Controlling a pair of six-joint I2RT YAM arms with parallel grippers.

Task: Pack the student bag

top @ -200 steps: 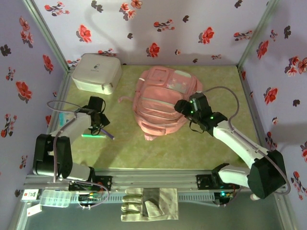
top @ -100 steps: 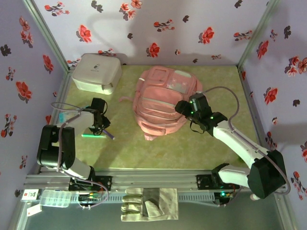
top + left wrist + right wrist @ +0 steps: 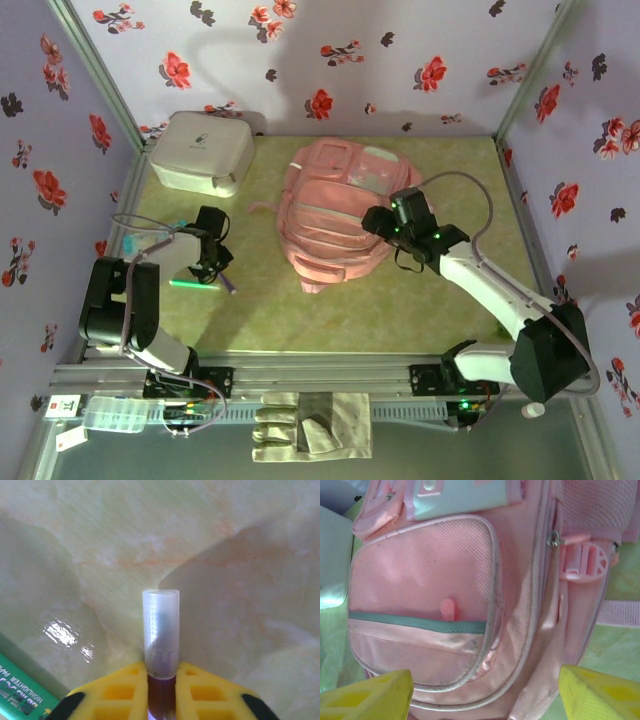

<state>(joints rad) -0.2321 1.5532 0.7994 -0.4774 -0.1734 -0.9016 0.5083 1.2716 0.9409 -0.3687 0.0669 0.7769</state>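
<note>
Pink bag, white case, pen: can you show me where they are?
pink bag (image 3: 332, 212), top view, middle of its front.
white case (image 3: 200, 150), top view, middle of its lid.
pen (image 3: 161, 630), left wrist view, its clear cap.

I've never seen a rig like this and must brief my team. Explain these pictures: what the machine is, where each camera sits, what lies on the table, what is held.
These are two robot arms bolted at the near edge of a table. The wide picture looks down from above and behind them; the two close ones come from a camera on each wrist. On the table lie a pink student bag, a white-grey case and a green highlighter. The left jaws are shut on a pen with a clear cap. The right jaws stand open above the bag, holding nothing.
</note>
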